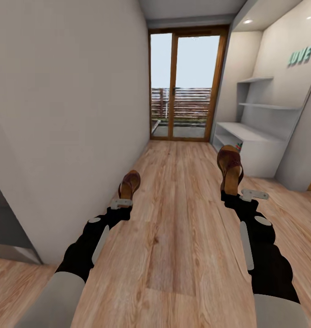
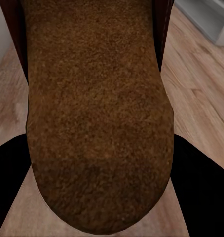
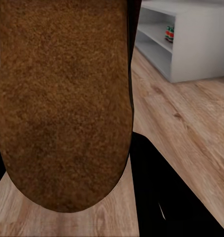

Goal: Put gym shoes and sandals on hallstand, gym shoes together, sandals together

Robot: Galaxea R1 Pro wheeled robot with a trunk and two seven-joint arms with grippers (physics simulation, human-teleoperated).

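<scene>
1. ahead of the robot, the corridor floor (image 1: 183, 218) runs bare in light wood planks to a glass door (image 1: 188, 84) with a wooden frame at the far end.
2. the left hand (image 1: 121, 203) is closed on the heel end of one sandal (image 1: 129, 183), which is held off the floor with its toe pointing toward the door.
3. through the left wrist view this sandal's brown sole (image 2: 97, 113) lies between the dark fingers (image 2: 203, 187), with floor planks to either side.
4. the right hand (image 1: 231, 196) grips the other sandal (image 1: 230, 167), also at the heel, carried up and tilted with its dark strap away from the robot.
5. the right wrist view has that second sole (image 3: 62, 98) close to the lens, one black finger (image 3: 166, 197) beside it.
6. the hallstand (image 1: 253, 146) stands against the wall on the right of the door, well ahead of the right sandal; it is a pale low desk top over open shelf tiers, with staggered wall shelves (image 1: 265, 105) above.
7. a small green and red thing (image 3: 169, 33) sits in the hallstand's upper open tier; it is too small to tell what it is.
8. green letters (image 1: 299, 58) hang on the wall above the hallstand.
9. a plain white wall (image 1: 69, 114) borders the corridor on the left of the door, close beside the left arm.
</scene>
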